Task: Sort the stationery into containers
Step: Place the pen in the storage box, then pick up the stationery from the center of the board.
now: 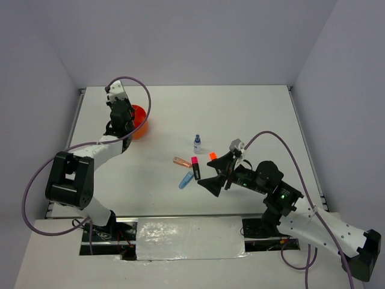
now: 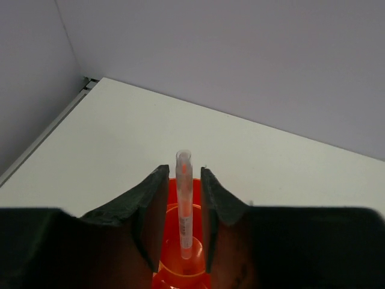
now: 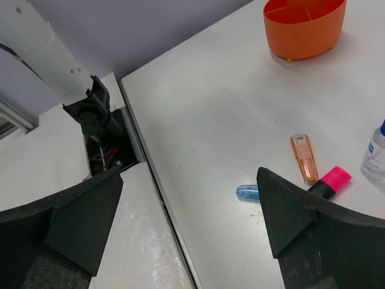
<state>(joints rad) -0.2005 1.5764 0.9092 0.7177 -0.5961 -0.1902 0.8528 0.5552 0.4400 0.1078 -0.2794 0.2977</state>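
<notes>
Left wrist view: the left tool (image 2: pixel 184 170), jaws slightly parted, flanks a thin translucent pen (image 2: pixel 184 208) standing in the orange organiser cup (image 2: pixel 170 212), not touching it. The right tool (image 3: pixel 189 174), spread wide, hangs over the tabletop (image 3: pixel 210 108) near a pink highlighter (image 3: pixel 331 182), a pale orange marker (image 3: pixel 304 158), a blue marker (image 3: pixel 246 192) and a small bottle (image 3: pixel 376 158).

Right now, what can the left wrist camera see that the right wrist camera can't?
Only the left wrist camera shows the thin translucent pen, standing upright between the fingers of the left gripper. Only the right wrist camera shows the pink-tipped highlighter, the pale orange marker, the blue marker, the little bottle and the open right gripper. Both show the orange cup and the white table.
</notes>
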